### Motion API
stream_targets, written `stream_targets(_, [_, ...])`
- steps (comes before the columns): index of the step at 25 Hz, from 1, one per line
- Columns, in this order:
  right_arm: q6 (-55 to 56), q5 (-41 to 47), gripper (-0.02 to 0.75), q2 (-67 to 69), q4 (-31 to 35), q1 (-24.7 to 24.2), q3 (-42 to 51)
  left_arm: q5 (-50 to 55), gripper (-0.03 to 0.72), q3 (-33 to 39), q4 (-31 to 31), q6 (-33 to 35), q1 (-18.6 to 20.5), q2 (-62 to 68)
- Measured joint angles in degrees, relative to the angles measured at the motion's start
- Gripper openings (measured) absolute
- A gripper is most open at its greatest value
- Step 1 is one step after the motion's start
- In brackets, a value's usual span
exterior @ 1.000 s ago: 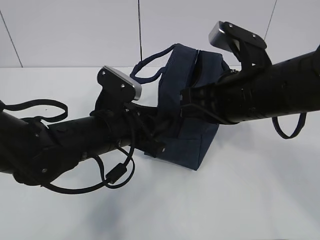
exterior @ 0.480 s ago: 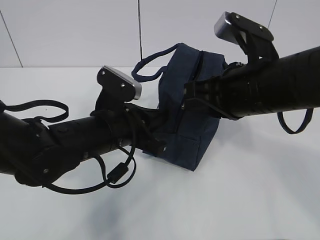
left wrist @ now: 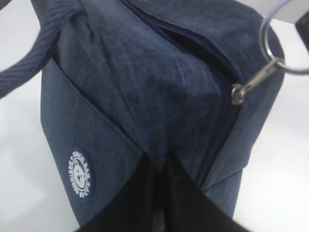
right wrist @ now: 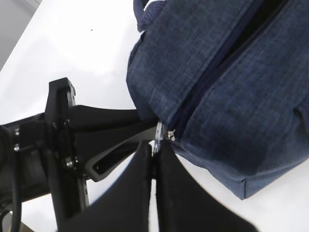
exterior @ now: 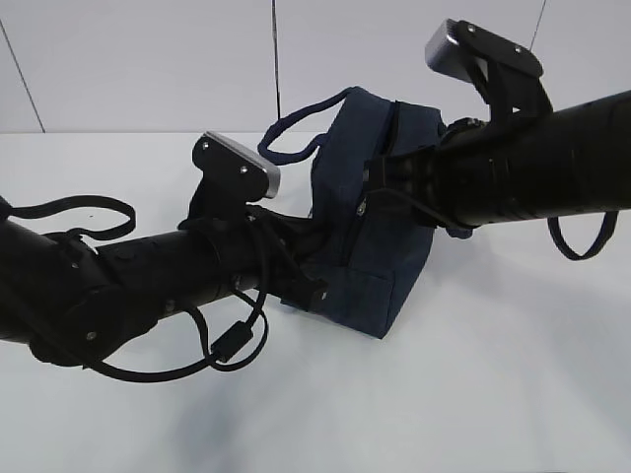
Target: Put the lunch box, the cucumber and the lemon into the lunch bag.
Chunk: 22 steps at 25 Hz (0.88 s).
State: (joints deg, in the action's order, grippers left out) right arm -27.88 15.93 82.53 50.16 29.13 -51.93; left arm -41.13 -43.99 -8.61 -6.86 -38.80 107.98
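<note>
our left end effector (left wrist: pixel 157 193) had just pinched shut on the lunch bag (exterior: pixel 370 217) fabric; the right end effector (right wrist: pixel 153 166) held the zipper ring (right wrist: pixel 158 133). the bag sat on the surface (exterior: pixel 473 394), braced for zipping.

1. Even, bright overhead light; the white bench (exterior: pixel 493 394) is nearly washed out.
2. Soft, faint shadows lie under the arms.
3. Wrist views are blurred up close: dark claw fingers (left wrist: pixel 145 203) lose detail, and the lunch bag (left wrist: pixel 159 96) weave looks soft.
</note>
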Motion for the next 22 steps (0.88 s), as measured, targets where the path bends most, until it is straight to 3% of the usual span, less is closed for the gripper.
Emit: stream_targets(22, [-2.5, -0.5, 0.001, 0.4, -1.2, -5.6, -4.3, 0.7, -0.005, -0.4, 0.2, 0.0, -0.1, 0.0])
